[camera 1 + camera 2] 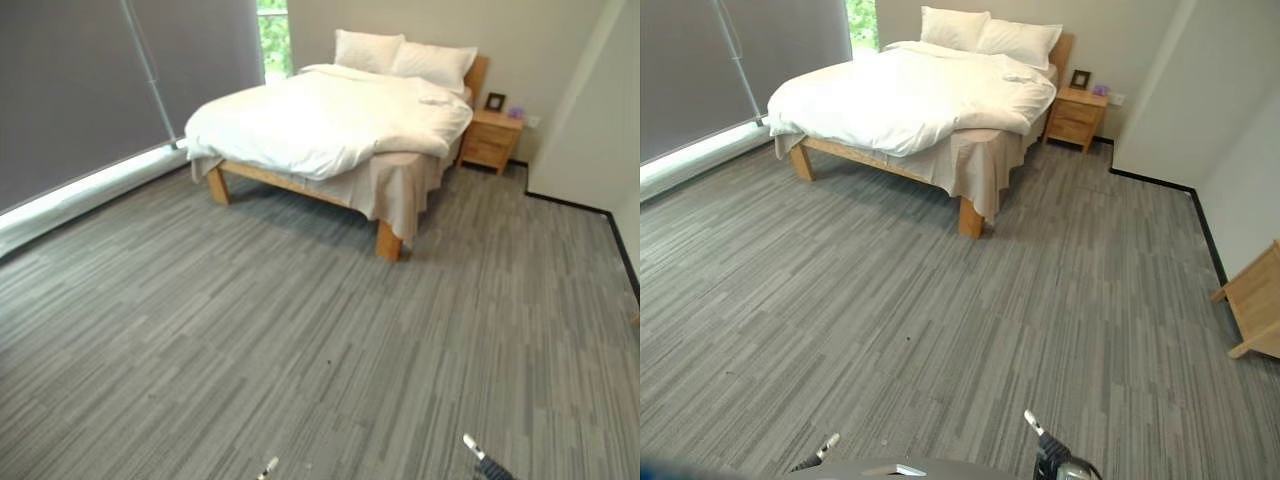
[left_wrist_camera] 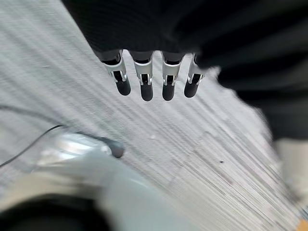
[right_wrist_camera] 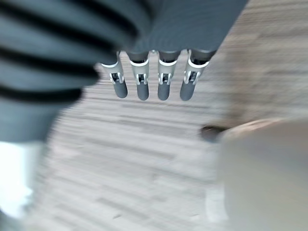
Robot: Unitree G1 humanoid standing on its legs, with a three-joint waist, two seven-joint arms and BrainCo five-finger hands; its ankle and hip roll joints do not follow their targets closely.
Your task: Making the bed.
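Silver fingers of left hand (image 2: 144, 72) and right hand (image 3: 154, 72) straight, empty.

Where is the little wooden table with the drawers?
The wooden nightstand stands at the far end of the room in the left eye view, right beside the head of the bed on the robot's right, near the two pillows.

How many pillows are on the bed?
2. One pillow sits at the head of the bed nearer the window, the other pillow beside it, nearer the nightstand. None looks hidden.
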